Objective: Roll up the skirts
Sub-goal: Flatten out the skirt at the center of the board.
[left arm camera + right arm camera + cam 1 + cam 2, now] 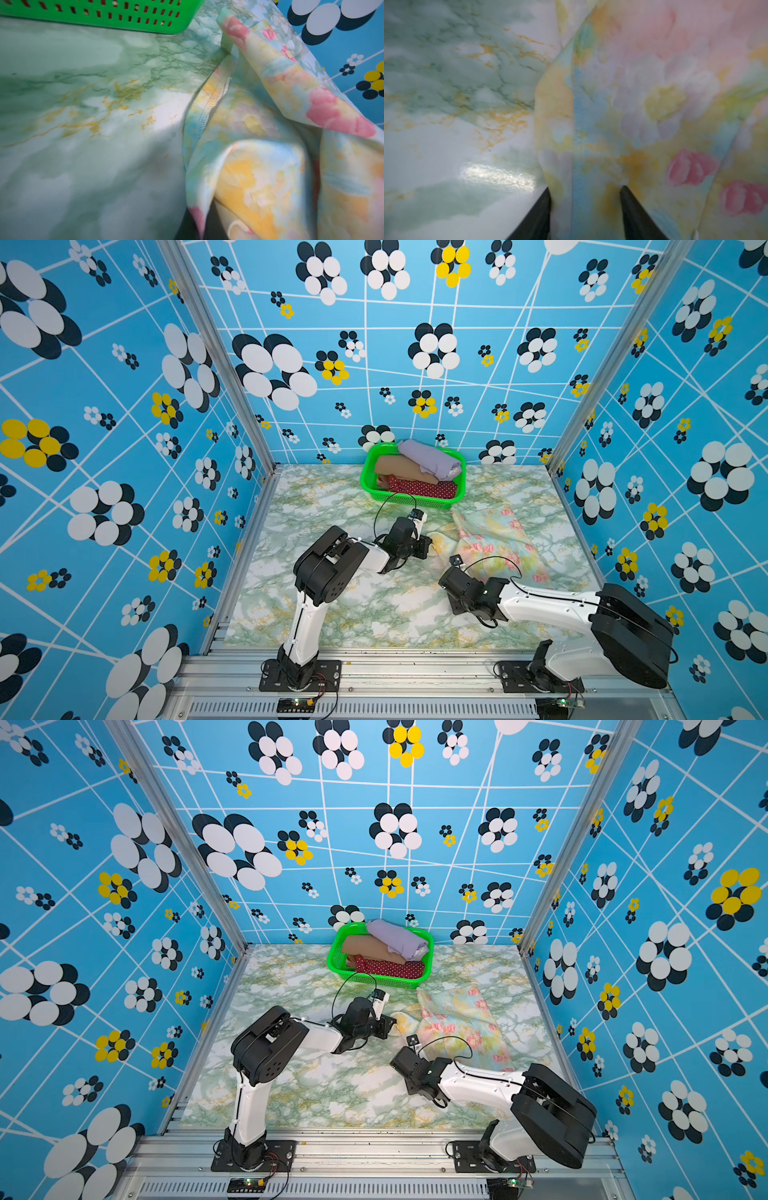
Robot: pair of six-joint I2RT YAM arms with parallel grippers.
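one flowered skirt (494,543), one green basket (415,502), three rolled cloths in it — lilac (428,458), tan (397,467), red dotted (424,488) — two robot arms (307,614).

The pale yellow skirt bears pink flowers; the basket (415,502) is green, the table (353,614) marbled green-white.

The skirt was thin, soft, matt cloth with a stitched hem, lying on a counter (374,614) whose smooth marble-patterned surface was glossy enough to catch a bright glare. The basket (415,502) was shiny green perforated plastic, holding matt folded cloths (428,458). The frame rails (415,659) were bare brushed metal; the arms (540,605) wore smooth white and black plastic shells
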